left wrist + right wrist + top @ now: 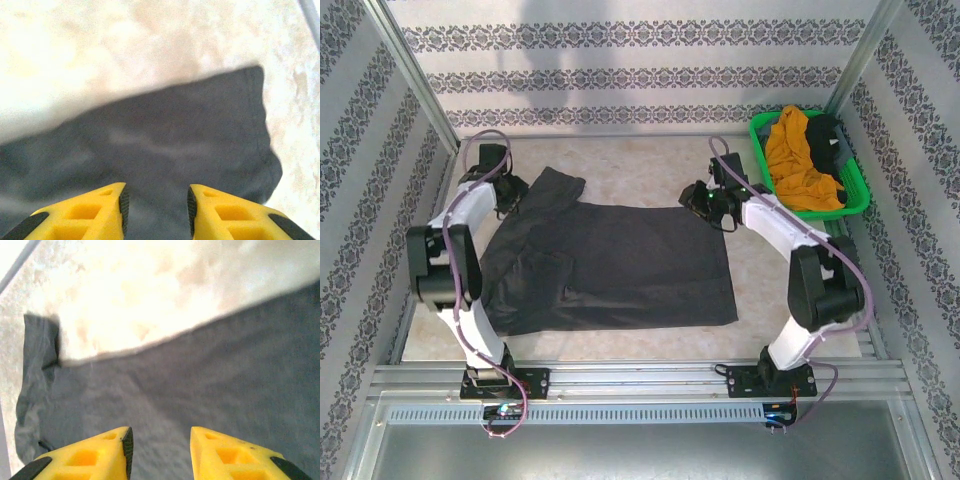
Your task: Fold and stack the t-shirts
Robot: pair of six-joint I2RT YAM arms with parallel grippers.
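The pale marbled bench [620, 160] carries a dark charcoal grey cotton t-shirt [620, 265], spread almost flat across its middle with one sleeve reaching out toward 11 o'clock and some rumpled folds near 8 o'clock. A green plastic basket [857, 190] sits at the bench's 2 o'clock corner and holds a crumpled mustard-orange t-shirt [800, 160] with a black t-shirt [828, 135] bunched beside it at the basket's 1 o'clock. The grey shirt looks light, limp and not slippery. It will probably sag and drag rather than keep any shape, so it is best pinched at two matching points along a hem or shoulder edge and lifted evenly, as a single grip would likely bunch it. The overhead camera gives the whole outline, the creases and the basket, but the fingers there are too small to judge. The wrist cameras supply that. The left hand [156, 205] hangs over the sleeve, whose hemmed end lies at 3 o'clock, with its yellow fingers partly spread and nothing between them. The right hand [161, 445] hovers over the shirt's far edge at about 1 o'clock, equally part-open and empty.
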